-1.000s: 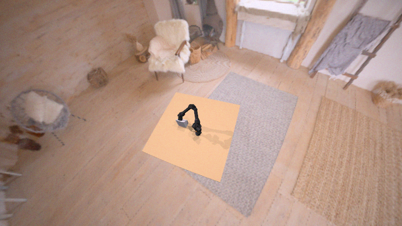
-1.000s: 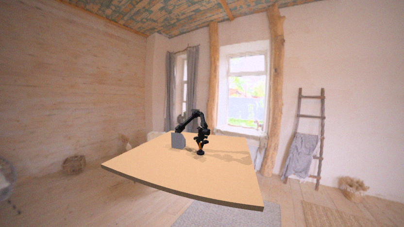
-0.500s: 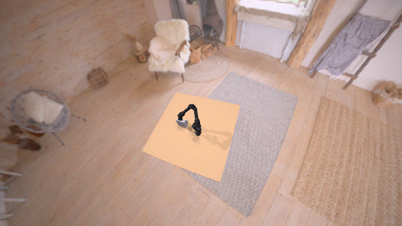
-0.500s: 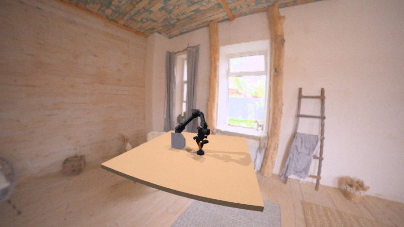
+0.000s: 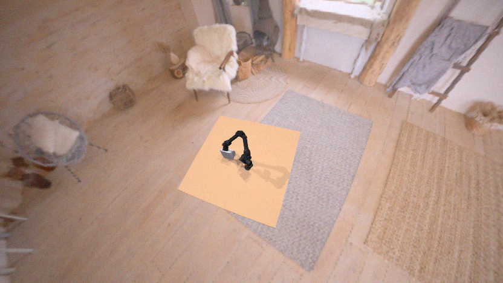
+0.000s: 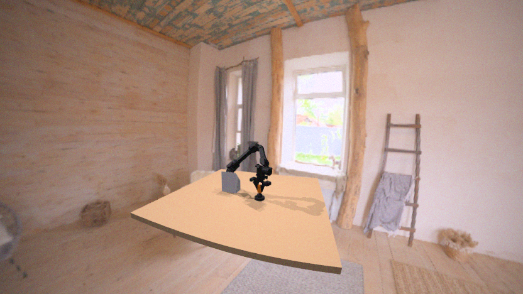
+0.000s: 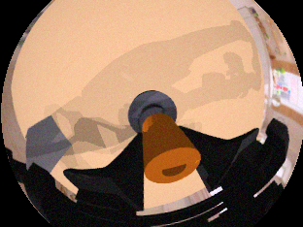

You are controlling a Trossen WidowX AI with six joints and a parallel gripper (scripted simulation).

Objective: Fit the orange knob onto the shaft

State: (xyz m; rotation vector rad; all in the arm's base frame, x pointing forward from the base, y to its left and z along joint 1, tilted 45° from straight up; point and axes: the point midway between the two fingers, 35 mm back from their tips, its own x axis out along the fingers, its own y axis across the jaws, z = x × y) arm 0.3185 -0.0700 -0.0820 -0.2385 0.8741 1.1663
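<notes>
My gripper (image 6: 259,191) (image 7: 159,132) is shut on the orange knob (image 6: 259,188) (image 7: 167,141). In the wrist view the knob's wide end, with a dark flat-sided recess, faces the camera, and its narrow end points at the pedestal. The dark round pedestal (image 6: 259,198) (image 7: 137,106) stands on the table directly under the knob. The knob's lower end overlaps the pedestal's middle in the wrist view. The shaft is not clearly seen. I cannot tell whether the knob touches it or sits part way over it. In the top view the arm hides the knob and pedestal.
A grey block (image 5: 227,153) (image 6: 229,183) (image 7: 45,142) stands on the table (image 5: 211,179) (image 6: 204,219) by the arm's base, to the left of the pedestal in the exterior view. The arm's shadow falls across the table to the right of the pedestal.
</notes>
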